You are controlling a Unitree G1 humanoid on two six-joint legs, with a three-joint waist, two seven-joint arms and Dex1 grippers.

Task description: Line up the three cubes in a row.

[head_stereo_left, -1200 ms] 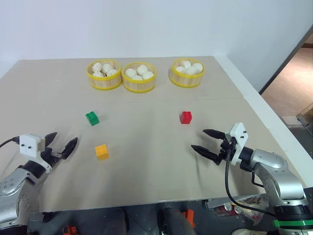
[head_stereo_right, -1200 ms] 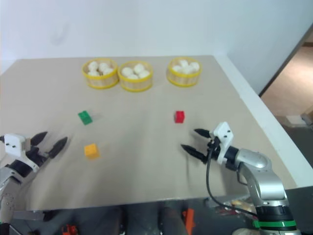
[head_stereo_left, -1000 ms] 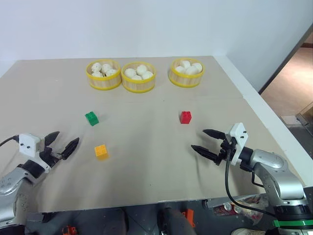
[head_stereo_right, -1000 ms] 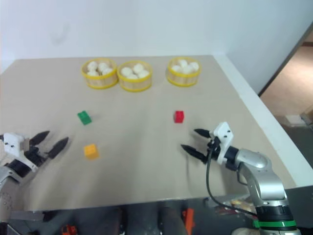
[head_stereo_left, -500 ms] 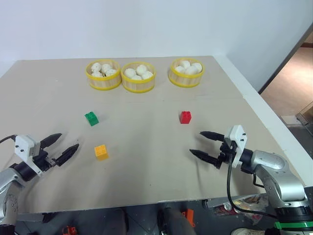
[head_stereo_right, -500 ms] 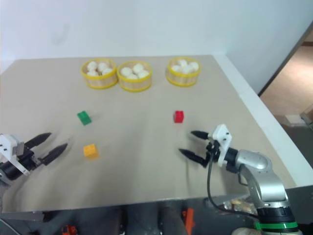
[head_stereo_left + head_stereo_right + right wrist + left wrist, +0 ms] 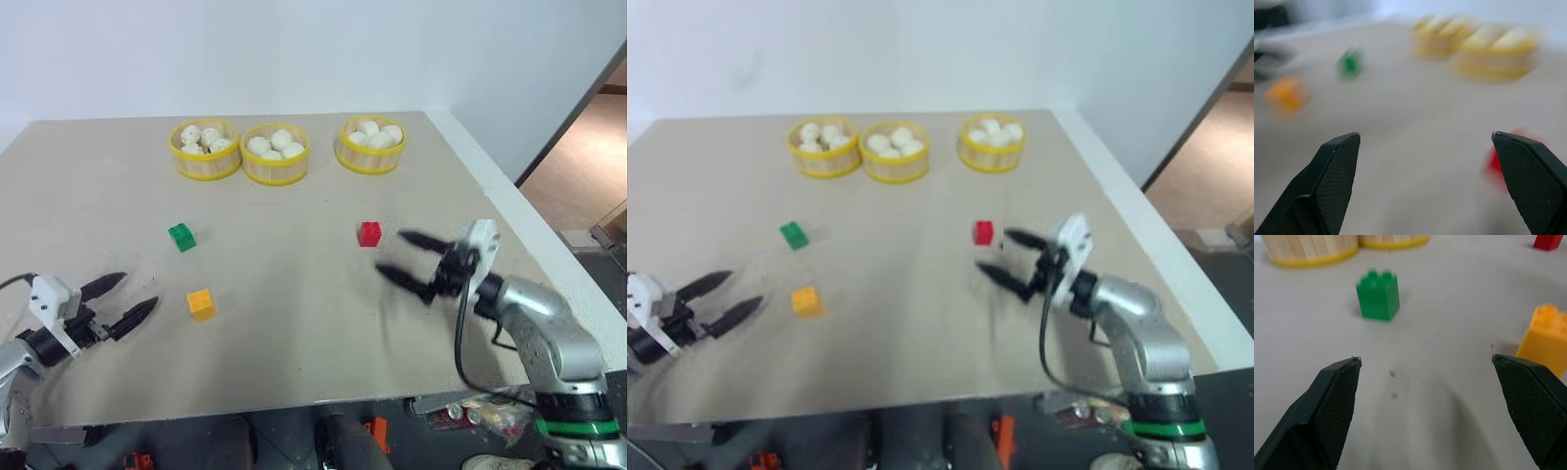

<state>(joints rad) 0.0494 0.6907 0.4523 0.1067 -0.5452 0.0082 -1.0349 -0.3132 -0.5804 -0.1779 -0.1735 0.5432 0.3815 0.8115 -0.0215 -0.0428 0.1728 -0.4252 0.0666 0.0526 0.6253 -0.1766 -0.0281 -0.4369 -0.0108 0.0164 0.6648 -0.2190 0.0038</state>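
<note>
Three cubes lie apart on the table (image 7: 294, 343), not in a row: one green cube (image 7: 181, 236) at the left, one orange-yellow cube (image 7: 201, 303) nearer and just right of it, one red cube (image 7: 369, 233) well to the right; three round baskets of white buns (image 7: 279, 154) stand along the far side; the left gripper (image 7: 120, 301) hovers wide and empty near the orange-yellow cube; the right gripper (image 7: 400, 257) hangs wide and empty just right of the red cube.

table (image 7: 294, 333): beige | baskets (image 7: 279, 154) beyond both grippers | red cube (image 7: 369, 233) just beside right gripper (image 7: 409, 264) | orange-yellow cube (image 7: 201, 303) near left gripper (image 7: 125, 300) | green cube (image 7: 181, 236) beyond it
</note>
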